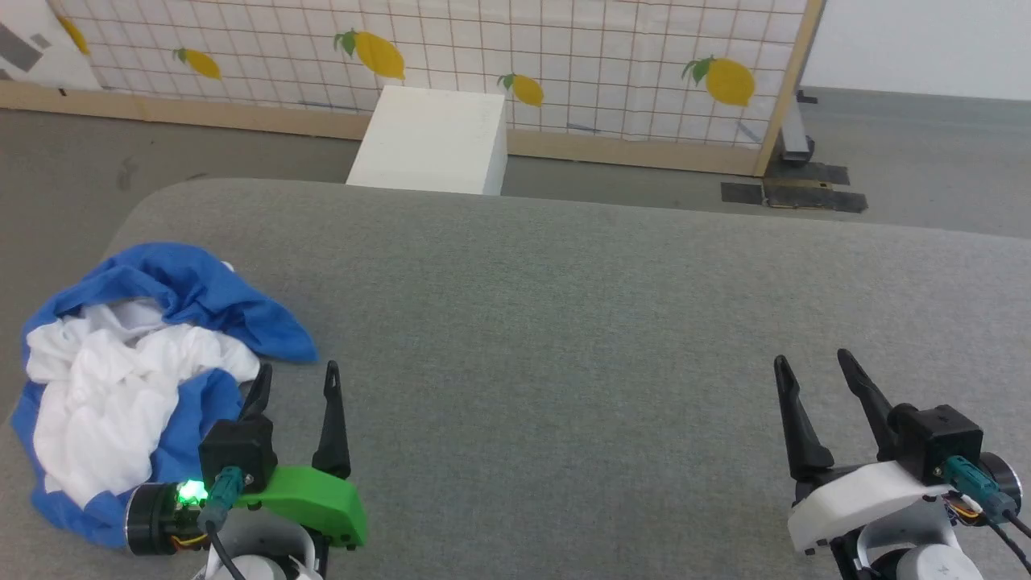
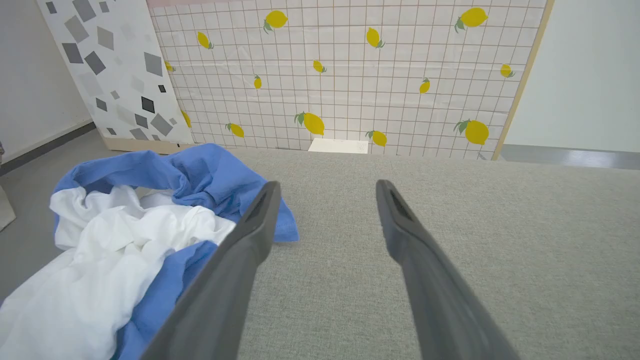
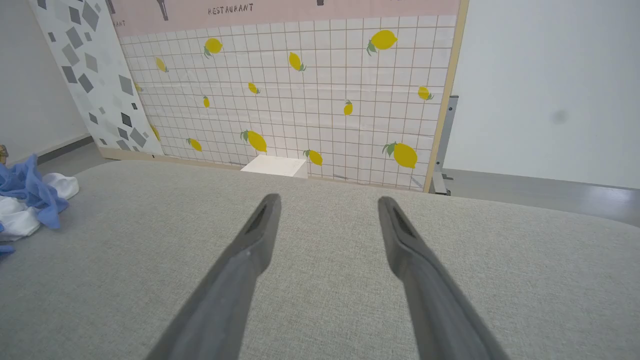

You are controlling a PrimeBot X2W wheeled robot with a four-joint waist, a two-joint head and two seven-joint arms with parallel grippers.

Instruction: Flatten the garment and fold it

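Grey woven cloth covers the counter, rounded at its far-left corner. Behind it there's a white box on the floor and a lemon-print grid screen.

The garment sits by the counter's left edge, crumpled in a heap. White body cloth is bunched in the middle w/ blue sleeve cloth wrapped round the far, left and near sides. The left gripper is just beside it, on the heap's right. Its jaws are wide apart w/ nothing btwn them, fingers pointing toward the screen.

In the left wrist view the left gripper shows bare counter in the gap, and the garment lies left of its left finger. That finger crosses in front of the blue edge – can't tell if it touches.

The right gripper is well apart from the garment, over the counter's right side, also spread open and holding nothing. In the right wrist view the right gripper has only grey cloth under it, w/ the garment at the far left edge.

Heading: the heap's long axis runs approx. near-to-far, leaning slightly rightward toward the far end. One blue flap sticks out right, toward the counter's middle, ending just beyond the left gripper's left fingertip. Collar, hem and cuffs can't be told apart – too crumpled to say which way the garment itself points.
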